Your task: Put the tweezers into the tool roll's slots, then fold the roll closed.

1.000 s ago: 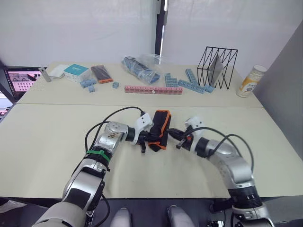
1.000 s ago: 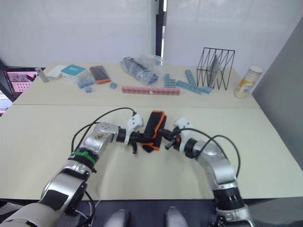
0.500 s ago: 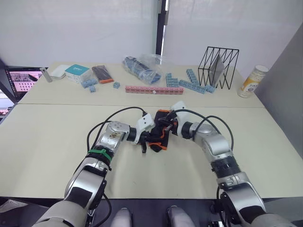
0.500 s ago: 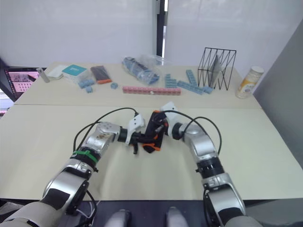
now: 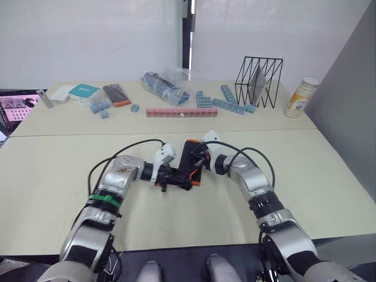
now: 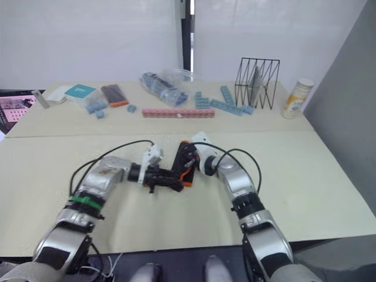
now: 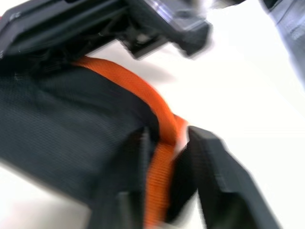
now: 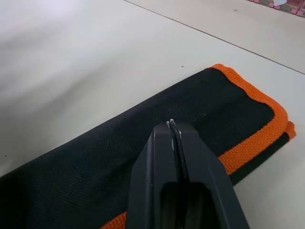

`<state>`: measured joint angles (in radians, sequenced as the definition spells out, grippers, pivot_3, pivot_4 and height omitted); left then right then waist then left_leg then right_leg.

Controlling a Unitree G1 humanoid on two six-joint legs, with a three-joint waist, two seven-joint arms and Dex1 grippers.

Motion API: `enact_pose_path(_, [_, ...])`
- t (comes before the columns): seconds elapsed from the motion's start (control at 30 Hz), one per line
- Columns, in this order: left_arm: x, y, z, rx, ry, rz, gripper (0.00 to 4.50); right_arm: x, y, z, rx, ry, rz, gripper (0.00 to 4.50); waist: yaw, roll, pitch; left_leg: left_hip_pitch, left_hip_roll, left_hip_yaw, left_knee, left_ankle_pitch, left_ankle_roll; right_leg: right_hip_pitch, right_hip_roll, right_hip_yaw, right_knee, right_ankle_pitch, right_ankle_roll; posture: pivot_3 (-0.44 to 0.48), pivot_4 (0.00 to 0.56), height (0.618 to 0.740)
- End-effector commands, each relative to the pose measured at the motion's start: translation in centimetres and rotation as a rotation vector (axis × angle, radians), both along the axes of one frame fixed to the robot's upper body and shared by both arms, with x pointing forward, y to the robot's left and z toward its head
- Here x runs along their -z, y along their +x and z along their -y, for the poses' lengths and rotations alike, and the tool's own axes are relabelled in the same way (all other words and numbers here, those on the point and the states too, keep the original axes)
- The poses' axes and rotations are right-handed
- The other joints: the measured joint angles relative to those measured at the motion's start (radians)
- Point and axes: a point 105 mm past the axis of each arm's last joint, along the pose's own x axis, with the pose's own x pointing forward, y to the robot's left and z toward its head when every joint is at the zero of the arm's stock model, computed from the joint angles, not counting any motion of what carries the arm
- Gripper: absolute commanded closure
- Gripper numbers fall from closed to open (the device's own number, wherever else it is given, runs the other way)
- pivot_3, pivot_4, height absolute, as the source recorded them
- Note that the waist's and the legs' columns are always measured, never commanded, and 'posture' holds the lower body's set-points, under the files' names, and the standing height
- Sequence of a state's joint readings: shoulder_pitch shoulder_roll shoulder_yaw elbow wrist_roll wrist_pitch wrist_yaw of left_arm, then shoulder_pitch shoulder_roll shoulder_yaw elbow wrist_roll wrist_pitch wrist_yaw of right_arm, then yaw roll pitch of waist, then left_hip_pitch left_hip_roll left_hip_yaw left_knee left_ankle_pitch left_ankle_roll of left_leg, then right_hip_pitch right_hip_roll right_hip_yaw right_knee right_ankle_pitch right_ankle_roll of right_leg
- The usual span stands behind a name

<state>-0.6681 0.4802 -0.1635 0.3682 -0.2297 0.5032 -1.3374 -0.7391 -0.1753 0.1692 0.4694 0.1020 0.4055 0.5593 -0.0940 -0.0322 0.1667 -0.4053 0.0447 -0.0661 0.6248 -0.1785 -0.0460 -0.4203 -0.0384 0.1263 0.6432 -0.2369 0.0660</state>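
The tool roll [image 5: 190, 160] lies folded shut on the near table [image 5: 53, 170], in the middle of its back half, a black fabric bundle with orange binding along its edges. The left gripper [image 5: 178, 176] meets it from the robot's left and is open around the roll's near edge: in the left wrist view its two black fingers [image 7: 127, 186] stand apart with the orange binding [image 7: 159, 143] between them. The right gripper [image 8: 172, 125] comes in from the right and rests over the top of the roll, its two fingers pressed together with nothing between them, their tips over the black fabric near the orange-bound corner. On the far table [image 5: 270, 120] lie a row of pink blocks [image 5: 181, 111], blue blocks [image 5: 226, 101], a clear bag [image 5: 165, 85], a black wire rack [image 5: 258, 80] and a canister [image 5: 298, 97].
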Motion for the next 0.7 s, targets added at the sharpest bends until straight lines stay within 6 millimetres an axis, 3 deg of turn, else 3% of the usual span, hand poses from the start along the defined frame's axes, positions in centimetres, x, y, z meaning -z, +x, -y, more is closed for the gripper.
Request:
enact_pose_path(0.03, [-2.6, 0.0, -1.2, -0.048, -0.072, 0.051, 1.62, 3.0, -0.4, 2.0, 0.066, -0.033, -0.110, 4.50, 0.003, 0.000, 0.000, 0.000, 0.000, 0.000, 0.000, 0.000, 0.000, 0.000, 0.000, 0.000, 0.000, 0.000, 0.000, 0.000, 0.150, 0.737])
enact_pose_path(0.1, [-3.2, 0.4, -1.4, -0.084, -0.103, 0.055, 1.62, 3.1, -0.5, 2.0, 0.064, -0.029, -0.112, 4.50, 0.010, 0.000, 0.000, -0.001, 0.000, -0.001, 0.002, 0.000, 0.000, 0.001, 0.000, -0.001, -0.001, 0.000, 0.000, 0.000, 0.150, 0.737])
enact_pose_path(0.13, [-3.4, 0.6, -1.2, -0.096, -0.133, 0.040, 1.84, 3.1, -0.6, 1.9, 0.061, -0.026, -0.113, 4.50, 0.011, 0.000, 0.000, -0.001, -0.001, -0.001, 0.002, 0.000, 0.000, 0.001, 0.000, -0.001, -0.001, 0.000, 0.000, 0.000, 0.150, 0.737])
enact_pose_path(0.4, [-2.4, 1.4, 3.0, -0.048, -0.180, 0.077, 4.45, 2.9, -0.8, 1.7, 0.035, -0.016, -0.098, 4.50, 0.020, 0.000, 0.000, -0.001, -0.001, -0.001, 0.001, 0.000, 0.000, 0.001, 0.000, -0.001, -0.001, 0.000, 0.000, 0.000, 0.150, 0.737])
enact_pose_path(0.57, [1.7, 1.5, 4.2, -0.052, -0.014, 0.100, 4.48, 2.2, -1.1, 1.7, 0.014, 0.011, -0.073, 4.50, 0.022, 0.000, 0.000, -0.001, -0.001, -0.001, 0.001, 0.000, 0.000, 0.001, 0.000, 0.000, -0.002, 0.000, 0.000, 0.000, 0.150, 0.737])
enact_pose_path(0.7, [5.7, 0.4, 3.7, -0.036, 0.130, 0.082, 4.48, 1.6, -1.0, 1.8, 0.021, 0.039, -0.048, 4.50, 0.022, 0.000, 0.000, -0.001, -0.001, -0.001, 0.001, 0.000, 0.000, 0.001, 0.000, 0.000, -0.002, 0.000, 0.000, 0.000, 0.150, 0.737])
